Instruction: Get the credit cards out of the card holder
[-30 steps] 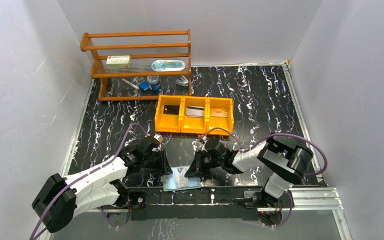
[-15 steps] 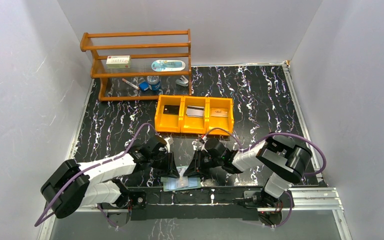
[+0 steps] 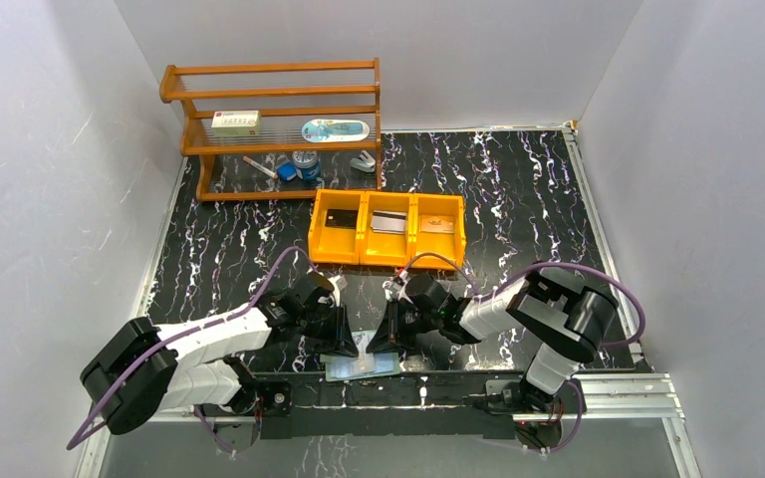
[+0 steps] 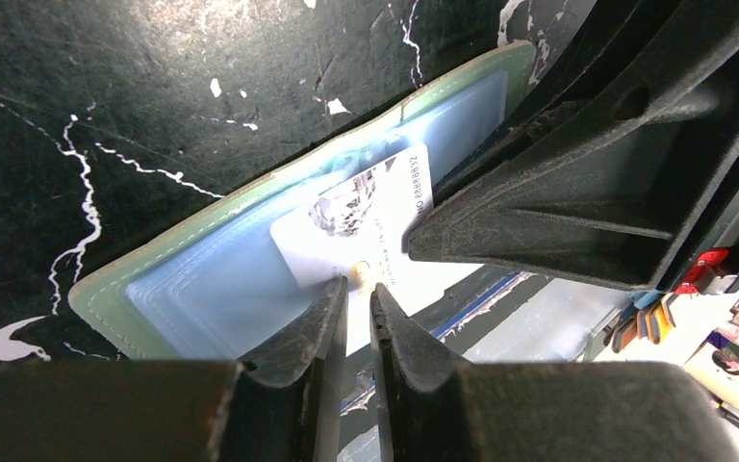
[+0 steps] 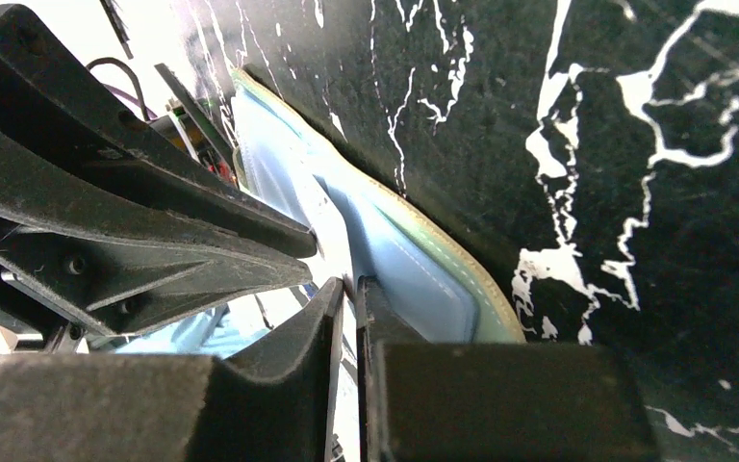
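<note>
Left gripper [image 4: 358,284], right gripper [image 5: 349,289]: jaws narrow, grip unclear, tilted onto glossy white card [image 4: 346,226] in green card holder [image 4: 202,289]

card holder [image 3: 359,368] half covered from above, card [image 4: 351,226] print partly hidden, shelf items [image 3: 304,162] tiny

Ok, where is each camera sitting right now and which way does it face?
Top external: above and behind the robot, looking down the table; left gripper and right gripper face each other over the card holder.
Left wrist: looks down its own fingers at the open card holder and a white card.
Right wrist: looks along its own fingers at the card holder's edge.
Shared: all three show the card holder.
</note>
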Robot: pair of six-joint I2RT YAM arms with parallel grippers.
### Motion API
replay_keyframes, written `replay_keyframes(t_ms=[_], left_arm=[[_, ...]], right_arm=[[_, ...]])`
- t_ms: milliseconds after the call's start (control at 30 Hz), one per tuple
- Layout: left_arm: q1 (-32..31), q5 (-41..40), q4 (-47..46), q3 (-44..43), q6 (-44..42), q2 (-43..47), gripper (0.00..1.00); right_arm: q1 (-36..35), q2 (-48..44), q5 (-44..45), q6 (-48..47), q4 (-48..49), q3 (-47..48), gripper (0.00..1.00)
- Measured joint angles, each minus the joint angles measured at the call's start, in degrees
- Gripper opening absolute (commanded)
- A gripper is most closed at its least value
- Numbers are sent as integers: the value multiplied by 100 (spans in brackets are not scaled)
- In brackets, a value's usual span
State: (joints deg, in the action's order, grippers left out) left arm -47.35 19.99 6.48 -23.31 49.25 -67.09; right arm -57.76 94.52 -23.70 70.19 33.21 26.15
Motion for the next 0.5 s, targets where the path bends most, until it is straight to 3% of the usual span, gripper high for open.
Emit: replay_keyframes(t_ms=[233,400,500], left_arm=[[-42,-210,205,2,50,212,23],[-48,-501,520,9,66,503,24],[-48,-546,553,9,72,490,22]], right_arm=[[-11,-7,31,-9,7,0,2],[-39,-358,251,-39,-225,-2,3],[-39,-485,404,-50,-361,-7,8]])
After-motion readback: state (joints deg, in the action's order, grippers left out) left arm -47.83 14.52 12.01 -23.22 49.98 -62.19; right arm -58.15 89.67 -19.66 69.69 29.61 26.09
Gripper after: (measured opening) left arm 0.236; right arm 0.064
